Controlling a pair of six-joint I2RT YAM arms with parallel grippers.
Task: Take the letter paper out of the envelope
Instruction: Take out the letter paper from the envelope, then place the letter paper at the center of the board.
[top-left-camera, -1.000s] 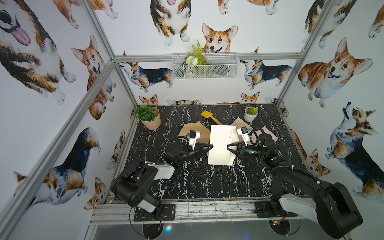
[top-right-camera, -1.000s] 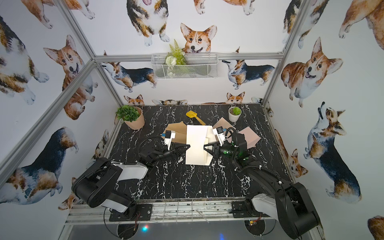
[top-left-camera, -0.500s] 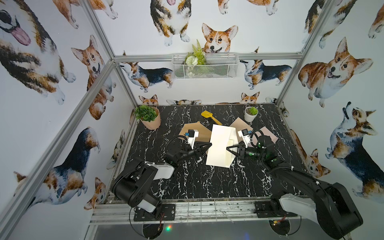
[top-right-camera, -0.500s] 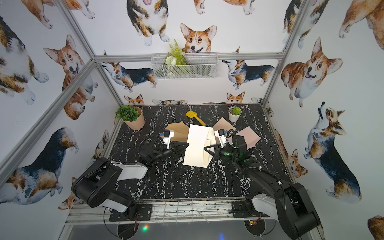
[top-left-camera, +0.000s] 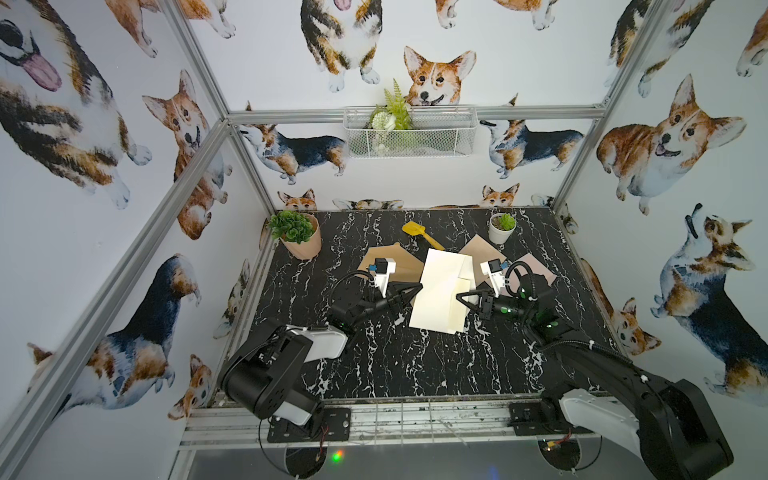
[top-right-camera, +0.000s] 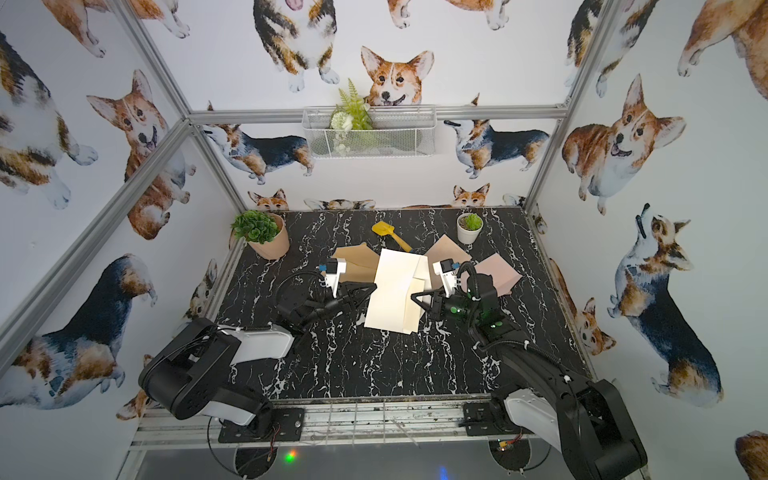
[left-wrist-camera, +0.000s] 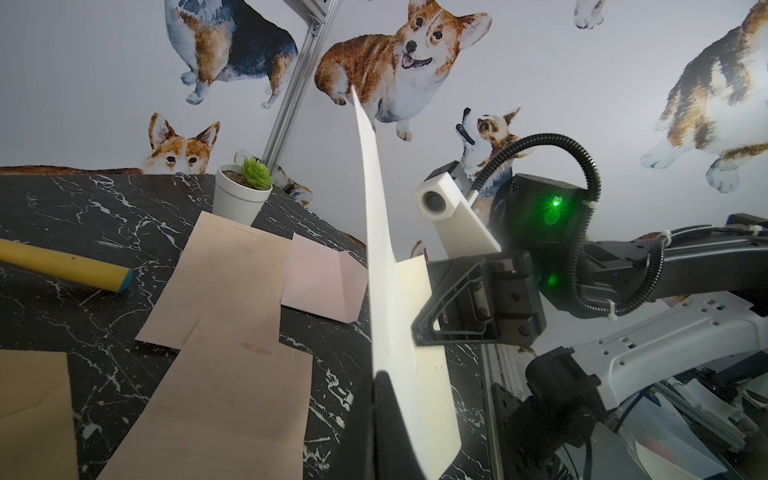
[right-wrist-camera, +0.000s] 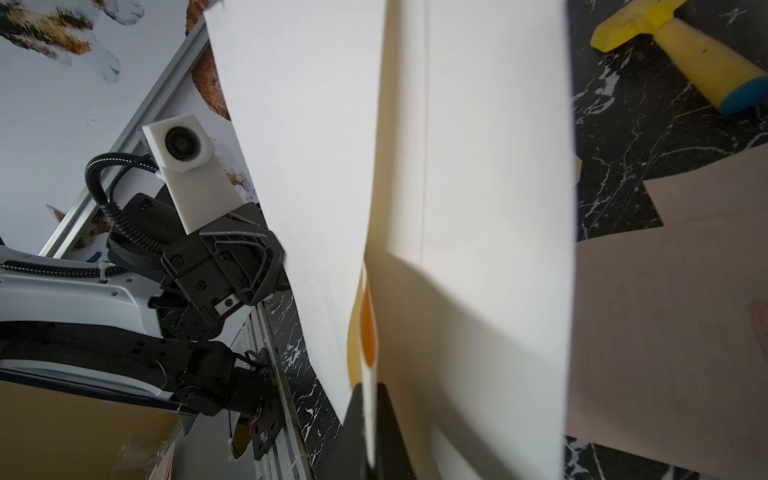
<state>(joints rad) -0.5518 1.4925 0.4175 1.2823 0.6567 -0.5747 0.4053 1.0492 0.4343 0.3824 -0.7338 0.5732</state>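
Letter paper (top-left-camera: 436, 291): aloft at scene centre, pinched by right gripper. Left gripper pinches envelope (top-left-camera: 461, 318). Sheet has skewed leftward in the last second, more exposed. Extraction judged nearly complete; overlap remains.

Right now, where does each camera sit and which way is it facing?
Top views: high above the robot's bases, looking down at the table; both arms show, left gripper at the envelope and right gripper at the letter paper.
Left wrist: on the left arm, looking along its own finger, past the envelope's edge, at the right arm.
Right wrist: on the right arm, looking along its own fingers, past the envelope, at the left arm.
Shared: all views show the paper and the yellow shovel.
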